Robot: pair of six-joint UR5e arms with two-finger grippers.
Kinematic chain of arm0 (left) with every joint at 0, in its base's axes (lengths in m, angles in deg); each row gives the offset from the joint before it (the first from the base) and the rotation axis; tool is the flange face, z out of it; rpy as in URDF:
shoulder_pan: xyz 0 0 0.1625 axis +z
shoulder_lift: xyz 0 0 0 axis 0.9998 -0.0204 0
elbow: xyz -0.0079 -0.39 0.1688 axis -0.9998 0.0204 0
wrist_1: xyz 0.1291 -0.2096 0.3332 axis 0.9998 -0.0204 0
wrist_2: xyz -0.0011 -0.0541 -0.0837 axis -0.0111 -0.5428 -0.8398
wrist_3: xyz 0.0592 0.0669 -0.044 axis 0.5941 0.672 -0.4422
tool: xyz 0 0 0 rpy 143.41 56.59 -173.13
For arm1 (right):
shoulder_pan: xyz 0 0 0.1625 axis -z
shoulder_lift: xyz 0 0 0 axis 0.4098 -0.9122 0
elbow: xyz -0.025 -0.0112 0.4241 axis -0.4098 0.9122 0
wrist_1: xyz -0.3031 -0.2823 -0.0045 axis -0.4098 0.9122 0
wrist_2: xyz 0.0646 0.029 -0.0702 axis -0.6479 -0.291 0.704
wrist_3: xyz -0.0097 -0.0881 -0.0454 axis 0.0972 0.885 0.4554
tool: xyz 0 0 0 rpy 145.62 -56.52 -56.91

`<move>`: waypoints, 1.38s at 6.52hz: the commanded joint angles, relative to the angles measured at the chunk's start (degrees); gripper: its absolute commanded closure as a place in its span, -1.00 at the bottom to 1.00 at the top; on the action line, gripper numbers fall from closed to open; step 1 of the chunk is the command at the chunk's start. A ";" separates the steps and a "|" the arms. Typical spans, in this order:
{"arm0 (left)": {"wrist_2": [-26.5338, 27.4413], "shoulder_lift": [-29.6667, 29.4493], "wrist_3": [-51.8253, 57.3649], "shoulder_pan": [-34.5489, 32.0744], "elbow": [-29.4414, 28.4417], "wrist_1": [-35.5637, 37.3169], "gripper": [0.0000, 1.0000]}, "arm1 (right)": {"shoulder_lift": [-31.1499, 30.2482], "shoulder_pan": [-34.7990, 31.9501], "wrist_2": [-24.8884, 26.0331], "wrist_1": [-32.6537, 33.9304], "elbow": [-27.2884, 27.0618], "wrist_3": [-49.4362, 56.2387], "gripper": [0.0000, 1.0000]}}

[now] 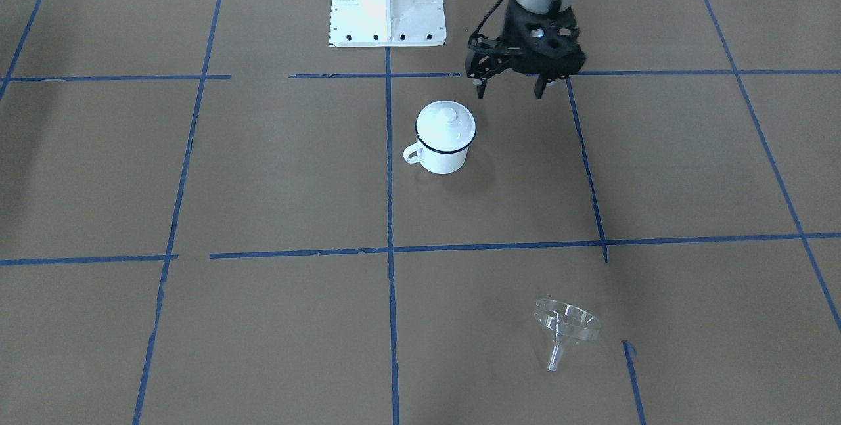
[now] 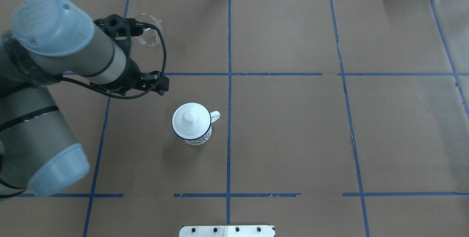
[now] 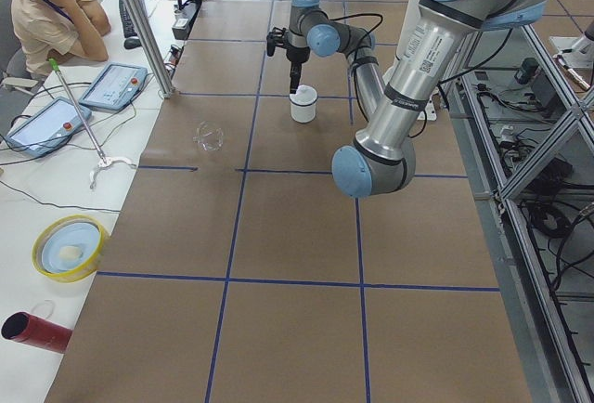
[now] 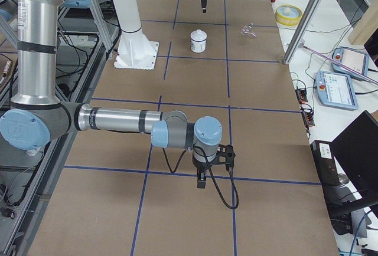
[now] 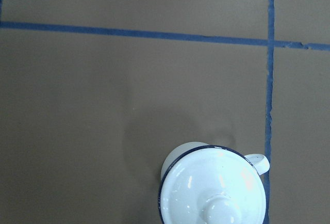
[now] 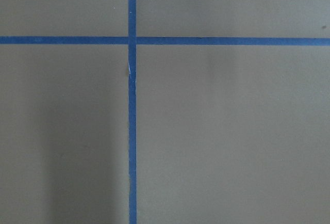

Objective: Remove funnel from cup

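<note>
- We see the funnel (image 1: 566,325) lying on its side on the table (image 1: 263,182), well apart from the lidded cup (image 1: 445,156).
- Our left gripper (image 1: 511,89) hovers near the cup, jaws spread and empty.
- We cannot tell whether our right gripper (image 4: 201,179) is spread or closed.

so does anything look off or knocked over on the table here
The funnel lies tipped on its side on the table, well apart from the cup. The cup stands upright with its white lid seated. The left gripper hangs open and empty near the cup. No spill or damage shows.
</note>
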 commanded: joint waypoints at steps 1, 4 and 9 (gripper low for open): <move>-12.31 9.77 19.62 -16.15 0.81 0.21 -1.00 | 0.00 0.00 0.00 0.00 0.00 0.00 -1.00; -19.00 21.59 48.42 -41.22 -16.34 -0.13 -1.00 | 0.00 0.00 0.00 0.00 0.00 0.00 -1.00; -23.04 28.38 65.10 -48.25 -23.73 -0.49 -1.00 | 0.00 0.00 0.00 0.00 0.09 0.00 -1.00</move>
